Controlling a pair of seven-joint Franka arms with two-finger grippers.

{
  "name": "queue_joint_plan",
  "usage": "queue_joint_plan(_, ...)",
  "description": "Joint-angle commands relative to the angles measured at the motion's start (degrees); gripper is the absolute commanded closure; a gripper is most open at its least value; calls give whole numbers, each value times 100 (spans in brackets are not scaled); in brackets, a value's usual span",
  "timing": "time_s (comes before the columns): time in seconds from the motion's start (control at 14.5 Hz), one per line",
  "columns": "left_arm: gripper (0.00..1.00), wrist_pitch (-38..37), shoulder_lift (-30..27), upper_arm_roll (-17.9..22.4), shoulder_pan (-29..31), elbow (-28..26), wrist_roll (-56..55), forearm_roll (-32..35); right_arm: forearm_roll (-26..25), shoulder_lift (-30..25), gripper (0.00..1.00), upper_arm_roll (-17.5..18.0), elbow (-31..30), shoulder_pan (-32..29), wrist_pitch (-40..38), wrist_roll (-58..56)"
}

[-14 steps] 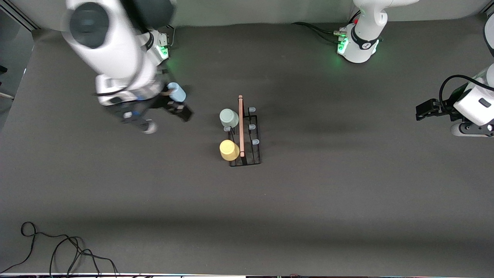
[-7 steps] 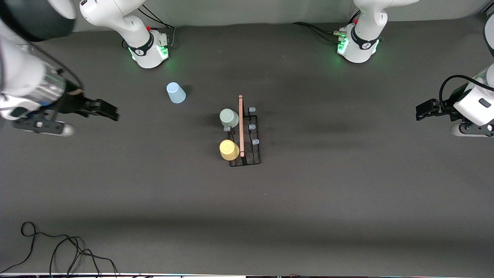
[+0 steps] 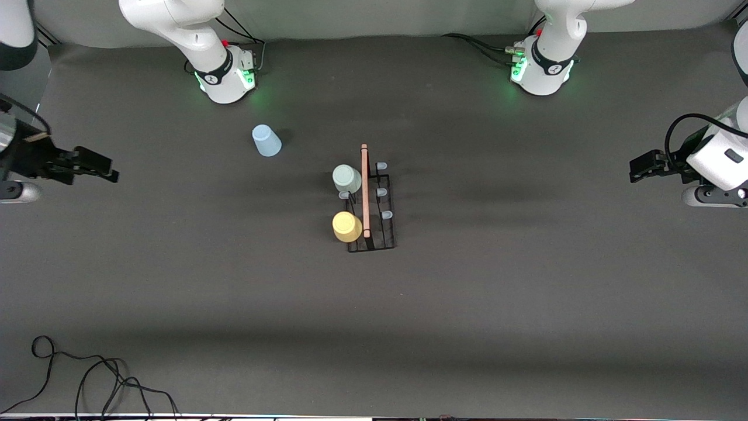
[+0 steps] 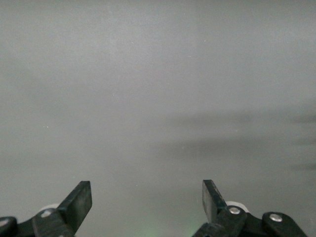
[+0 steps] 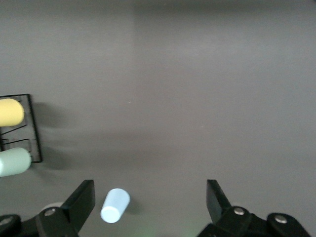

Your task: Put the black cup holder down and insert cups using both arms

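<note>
In the right wrist view the holder [image 5: 22,128] is cut off at the picture's edge, and so are the yellow cup [image 5: 11,112] and the mint cup [image 5: 14,161] on it (only their ends show). In the front view the right arm [image 3: 14,35] runs off the edge.

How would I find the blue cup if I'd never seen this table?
Start at the black cup holder mid-table. Look toward the right arm's base: the pale blue cup stands alone upside down on the table, while the other cups sit on the holder's pegs.
</note>
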Motion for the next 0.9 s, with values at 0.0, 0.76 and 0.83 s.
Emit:
queue_joint_plan(0.0, 0, -10, -15, -17, 16, 21, 81, 53, -266, 68, 0, 149, 222, -9, 60, -81)
queue_joint_plan(0.76, 0, -10, -15, -8, 16, 21, 81, 53, -354, 59, 0, 149, 215, 0, 25, -310)
queue_joint_plan(0.83, 0, -10, -15, -8, 16, 21, 81, 45, -354, 59, 0, 149, 206, -9, 17, -292)
